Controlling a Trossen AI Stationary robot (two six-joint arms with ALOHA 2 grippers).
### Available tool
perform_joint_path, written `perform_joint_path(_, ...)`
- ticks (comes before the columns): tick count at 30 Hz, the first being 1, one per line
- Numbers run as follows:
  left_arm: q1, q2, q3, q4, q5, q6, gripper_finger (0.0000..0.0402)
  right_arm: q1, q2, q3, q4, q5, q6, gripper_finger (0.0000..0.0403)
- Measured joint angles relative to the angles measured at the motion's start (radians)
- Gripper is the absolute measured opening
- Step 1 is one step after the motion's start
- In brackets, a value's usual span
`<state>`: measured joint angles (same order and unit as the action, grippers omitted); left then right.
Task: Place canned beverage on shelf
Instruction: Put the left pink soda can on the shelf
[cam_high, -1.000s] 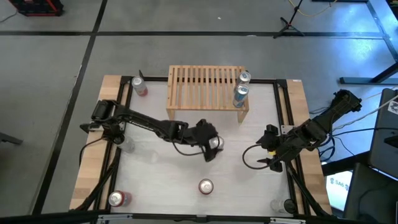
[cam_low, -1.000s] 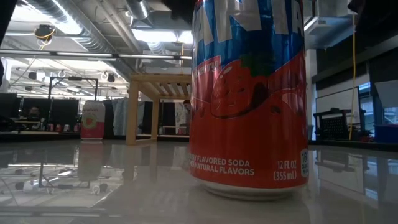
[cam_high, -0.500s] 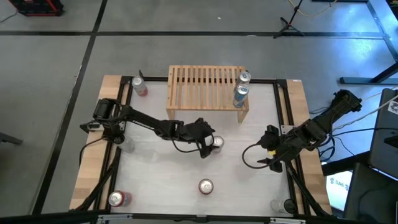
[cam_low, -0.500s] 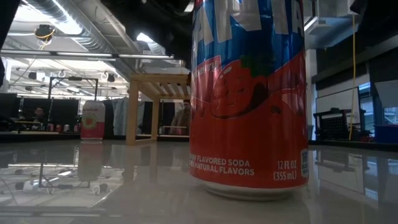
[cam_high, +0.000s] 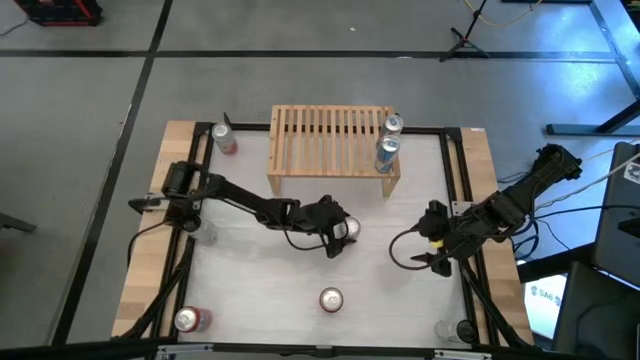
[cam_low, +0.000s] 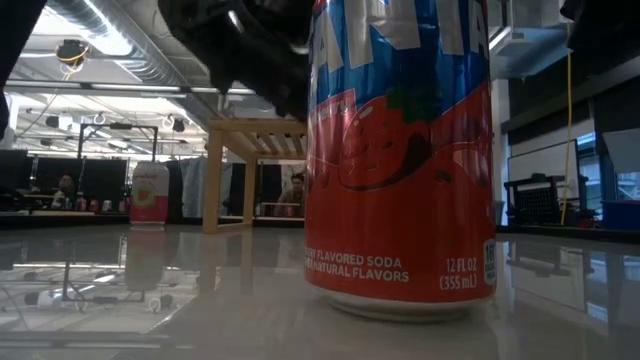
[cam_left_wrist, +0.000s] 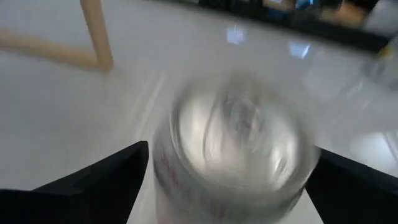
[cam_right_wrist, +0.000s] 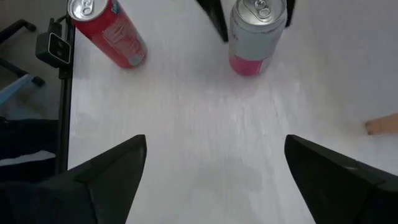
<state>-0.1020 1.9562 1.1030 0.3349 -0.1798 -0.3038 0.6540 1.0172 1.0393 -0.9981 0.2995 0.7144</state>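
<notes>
The left gripper (cam_high: 340, 232) sits near the middle of the white table (cam_high: 250, 290), its two dark fingers (cam_left_wrist: 93, 180) spread wide on either side of an upright silver-topped beverage can with a pink base (cam_high: 349, 228), which stands on the tabletop between them; whether the fingers touch its sides cannot be told. The low light-wood slatted shelf (cam_high: 320, 140) stands at the far edge of the table, well apart from this can, and carries two upright silver-and-blue cans (cam_high: 386, 152) at its right end. The right gripper (cam_high: 428, 250) hovers near the table's right edge with its fingers (cam_right_wrist: 106, 174) open and empty. A red soda can (cam_high: 331, 299) stands alone near the front edge, and another red can (cam_high: 188, 319) stands at the front left corner.
</notes>
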Motion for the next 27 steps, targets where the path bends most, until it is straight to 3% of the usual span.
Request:
perform_joint_path(4, -0.006, 0.051, -0.001, 0.040, -0.009, 0.001, 0.0392, 0.000, 0.000, 0.000, 0.001, 0.010, 0.012, 0.0370)
perform_joint_path(17, -0.022, 0.054, -0.001, 0.095, -0.107, -0.121, 0.0389, 0.000, 0.000, 0.000, 0.000, 0.016, 0.020, 0.0369)
perform_joint_path(27, -0.021, 0.054, 0.000, 0.099, -0.096, -0.160, 0.0295, 0.000, 0.000, 0.000, -0.003, 0.053, 0.012, 0.0369)
